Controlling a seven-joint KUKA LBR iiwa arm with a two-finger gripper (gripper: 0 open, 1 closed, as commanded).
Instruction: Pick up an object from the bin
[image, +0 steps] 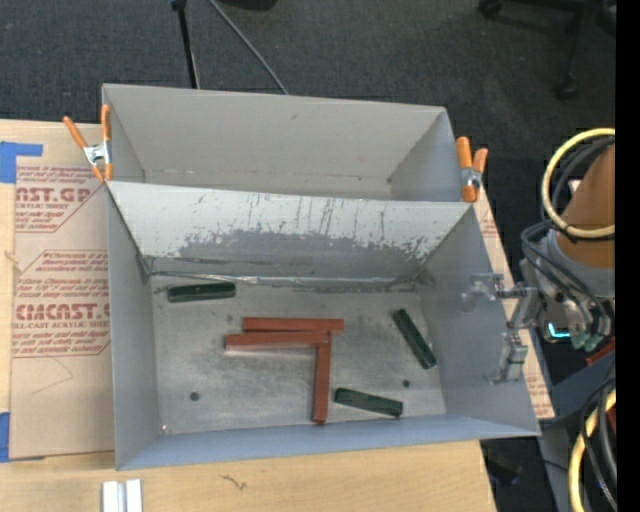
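My gripper (499, 330) hangs at the bin's right wall, above the rim and off the floor. Its two metal fingers stand apart, open, with nothing between them. Nearest to it, a dark green bar (413, 338) lies slanted on the right part of the floor. A second dark green bar (368, 402) lies near the front wall, a little left of the first. The gripper touches neither bar.
Three reddish-brown bars lie mid-floor: two side by side (292, 325) (272, 343), and one (322, 382) running toward the front at a right angle to them. A third green bar (201, 292) rests at the back left.
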